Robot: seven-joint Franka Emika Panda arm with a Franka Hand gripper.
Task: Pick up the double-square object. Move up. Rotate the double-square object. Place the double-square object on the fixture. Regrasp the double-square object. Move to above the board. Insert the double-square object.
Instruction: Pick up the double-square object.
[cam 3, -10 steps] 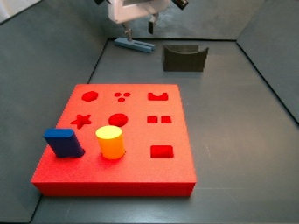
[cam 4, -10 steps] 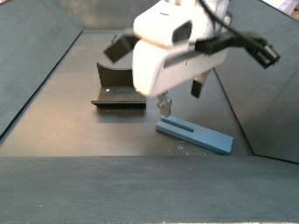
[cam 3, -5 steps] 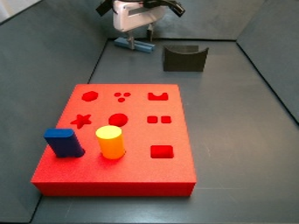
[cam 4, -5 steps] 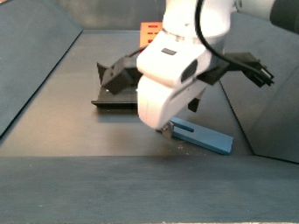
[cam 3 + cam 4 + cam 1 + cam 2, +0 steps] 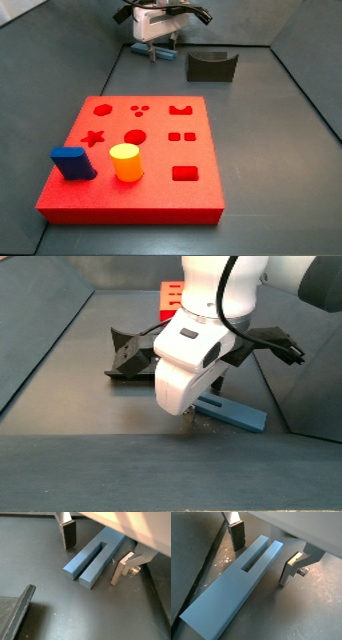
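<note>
Gripper (image 5: 92, 556) low, straddling one double-square object (image 5: 97, 558), jaws spread, not clamped.
Two fingers (image 5: 236, 534), one per side; two prongs visible.

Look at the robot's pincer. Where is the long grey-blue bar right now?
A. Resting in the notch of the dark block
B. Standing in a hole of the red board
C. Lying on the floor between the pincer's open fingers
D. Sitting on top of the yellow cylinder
C. In both wrist views the double-square object lies flat on the grey floor, with the pincer down around it, one finger on each side and gaps still showing.
</note>
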